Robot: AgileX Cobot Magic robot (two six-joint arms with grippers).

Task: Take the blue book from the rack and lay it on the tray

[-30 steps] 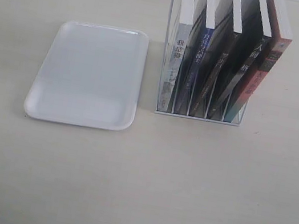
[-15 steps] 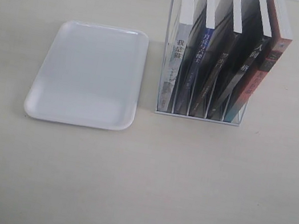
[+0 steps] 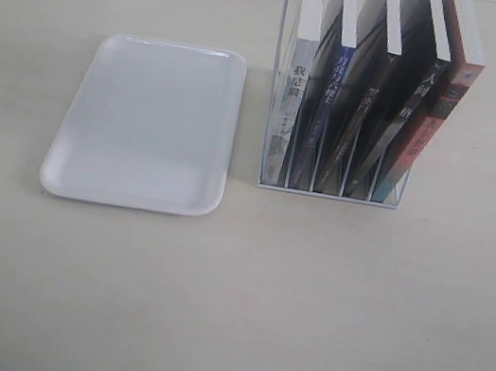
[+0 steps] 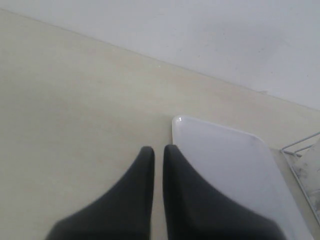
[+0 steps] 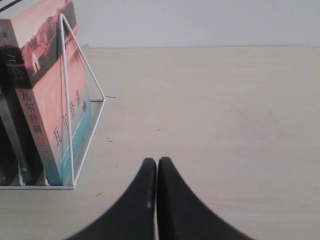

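Blue book stands in the second slot from the left of the white wire rack, spine outward. It carries white Chinese characters, too small to read surely. The white-spined book beside it, in the end slot, reads 我是猫. Two black-spined books follow on the other side. Last is the red-and-teal book, marked 瓦尔登湖 on spine and cover. White tray lies flat on the pale table, left of the rack, near but apart. Left gripper is by a tray corner, jaws almost together, holding nothing. Right gripper is near the rack's red-book end, jaws pressed together, holding nothing.
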